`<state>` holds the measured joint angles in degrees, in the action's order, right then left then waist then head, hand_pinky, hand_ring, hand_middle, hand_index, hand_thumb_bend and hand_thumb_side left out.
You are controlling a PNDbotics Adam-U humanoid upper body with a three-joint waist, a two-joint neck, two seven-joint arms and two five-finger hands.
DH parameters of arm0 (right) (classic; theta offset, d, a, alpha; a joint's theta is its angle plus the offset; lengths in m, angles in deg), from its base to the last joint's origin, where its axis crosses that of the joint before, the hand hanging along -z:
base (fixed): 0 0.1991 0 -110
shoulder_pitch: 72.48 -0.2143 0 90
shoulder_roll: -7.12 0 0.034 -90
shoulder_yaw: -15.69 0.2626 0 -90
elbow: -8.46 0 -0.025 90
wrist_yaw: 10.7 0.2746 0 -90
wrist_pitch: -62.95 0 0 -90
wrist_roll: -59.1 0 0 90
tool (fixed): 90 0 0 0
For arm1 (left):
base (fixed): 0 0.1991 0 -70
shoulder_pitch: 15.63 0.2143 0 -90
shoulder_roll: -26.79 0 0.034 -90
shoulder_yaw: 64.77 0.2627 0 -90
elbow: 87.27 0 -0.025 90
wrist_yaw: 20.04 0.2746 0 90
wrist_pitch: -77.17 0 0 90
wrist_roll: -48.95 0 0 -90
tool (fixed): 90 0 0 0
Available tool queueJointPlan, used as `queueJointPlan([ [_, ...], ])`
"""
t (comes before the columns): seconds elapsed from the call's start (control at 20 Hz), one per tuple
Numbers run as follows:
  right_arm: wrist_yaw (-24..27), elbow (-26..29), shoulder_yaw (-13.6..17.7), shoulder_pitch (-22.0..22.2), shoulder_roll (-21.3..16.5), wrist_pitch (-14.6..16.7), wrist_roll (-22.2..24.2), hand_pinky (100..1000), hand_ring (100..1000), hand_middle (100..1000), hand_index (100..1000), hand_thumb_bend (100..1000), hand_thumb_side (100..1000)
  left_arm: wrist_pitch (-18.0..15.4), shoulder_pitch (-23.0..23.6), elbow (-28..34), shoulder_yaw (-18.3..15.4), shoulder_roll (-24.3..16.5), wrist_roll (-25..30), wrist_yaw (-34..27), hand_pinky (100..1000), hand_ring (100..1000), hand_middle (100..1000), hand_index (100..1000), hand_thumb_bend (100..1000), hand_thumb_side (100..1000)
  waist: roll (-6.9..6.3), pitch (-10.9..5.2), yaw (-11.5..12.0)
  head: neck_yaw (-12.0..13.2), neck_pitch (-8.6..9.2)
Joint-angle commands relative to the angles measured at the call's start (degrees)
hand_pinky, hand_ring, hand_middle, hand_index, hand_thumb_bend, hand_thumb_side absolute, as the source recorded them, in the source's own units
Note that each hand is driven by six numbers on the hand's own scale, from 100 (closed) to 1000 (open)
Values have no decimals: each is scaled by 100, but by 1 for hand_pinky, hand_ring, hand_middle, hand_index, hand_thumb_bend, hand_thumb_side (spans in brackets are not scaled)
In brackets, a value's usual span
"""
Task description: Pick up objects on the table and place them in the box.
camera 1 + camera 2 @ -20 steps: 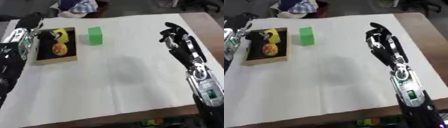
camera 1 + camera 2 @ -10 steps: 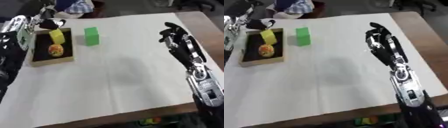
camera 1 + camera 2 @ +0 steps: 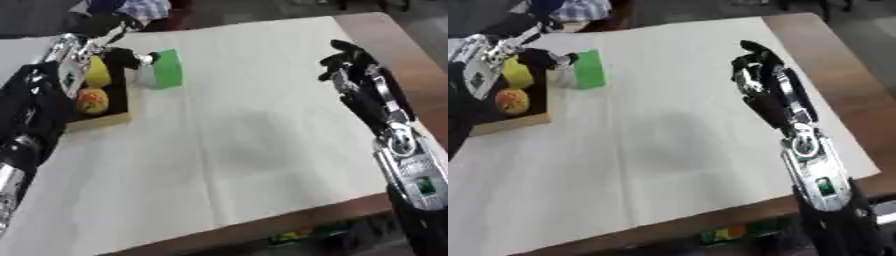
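A green block (image 3: 166,68) stands upright on the white sheet (image 3: 245,145), just right of the box (image 3: 98,120). The shallow dark box with tan walls holds a yellow object (image 3: 98,73) and an orange round object (image 3: 92,100). My left hand (image 3: 127,56) reaches from the left over the box's far end, open, with its fingertips at the block's left side; I cannot tell whether they touch it. My right hand (image 3: 756,75) hovers open at the right, fingers up, far from the block.
The white sheet covers most of a brown wooden table (image 3: 411,60), whose bare edge shows at the right. A blue and white cloth (image 3: 131,7) lies at the far edge. Small coloured items (image 3: 724,234) sit below the front edge.
My left hand has moved from over the box rightward to the green block. The yellow object now lies in the box. My right hand has stayed put.
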<state>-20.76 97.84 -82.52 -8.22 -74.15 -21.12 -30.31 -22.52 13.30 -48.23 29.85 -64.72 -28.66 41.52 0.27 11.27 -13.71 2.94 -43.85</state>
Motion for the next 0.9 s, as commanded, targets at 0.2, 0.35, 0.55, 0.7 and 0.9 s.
queueJointPlan([
  [0.2, 50, 57, -11, -122, -26, 3, 15, 751, 618, 660, 898, 100, 679, -113, -111, -40, -6, 63, -92, -118, 841, 818, 826, 906, 557, 833, -17, 0, -49, 31, -27],
  [0.35, 54, 53, -12, -119, -28, 4, 16, 751, 618, 659, 898, 100, 681, -161, -95, -71, 22, 94, -80, -120, 835, 812, 819, 906, 583, 819, -35, 7, -68, 30, -27],
  [0.55, 57, 53, -16, -117, -25, 9, 22, 751, 618, 659, 898, 100, 681, -202, -57, -124, 61, 132, 32, 25, 806, 754, 766, 891, 562, 708, -58, 14, -94, 18, -27],
  [0.7, 58, 51, -11, -115, -27, 9, 20, 751, 618, 658, 898, 100, 682, -227, -22, -142, 62, 155, 60, 140, 778, 694, 702, 861, 524, 614, -68, 15, -112, 9, -27],
  [0.9, 61, 47, -6, -106, -26, 11, 17, 751, 618, 658, 898, 100, 682, -248, 6, -152, 58, 154, 22, 212, 735, 597, 592, 774, 409, 448, -81, 8, -122, -1, -27],
])
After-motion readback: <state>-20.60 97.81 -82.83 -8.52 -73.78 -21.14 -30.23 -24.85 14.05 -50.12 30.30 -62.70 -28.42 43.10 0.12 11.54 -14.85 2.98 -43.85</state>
